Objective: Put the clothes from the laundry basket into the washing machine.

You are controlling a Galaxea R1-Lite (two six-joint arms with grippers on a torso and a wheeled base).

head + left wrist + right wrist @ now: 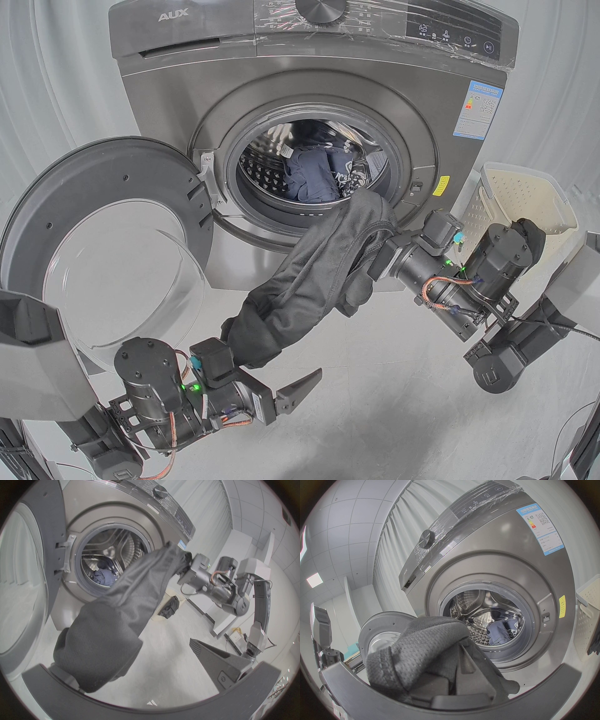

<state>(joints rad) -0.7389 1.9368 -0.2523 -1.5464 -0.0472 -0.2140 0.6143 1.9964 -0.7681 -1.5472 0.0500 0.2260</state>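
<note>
Holding dark garment (306,275) at washing machine (375,87), right hand (375,242) clamped; left hand (281,367) seemingly wide.

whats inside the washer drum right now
The drum holds a pile of dark blue clothes. The black garment hanging across the opening's lower right rim covers that bit of the drum, so anything there can't be seen.

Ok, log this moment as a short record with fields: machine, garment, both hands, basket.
washer door: swung open to the left
drum: holds dark blue clothes
black garment: hangs between both hands, outside the drum, upper end at the opening's lower rim
right hand: shut on the garment's upper end
left hand: open, garment's lower end draped over one finger
laundry basket: right of the machine, dark item inside
</note>
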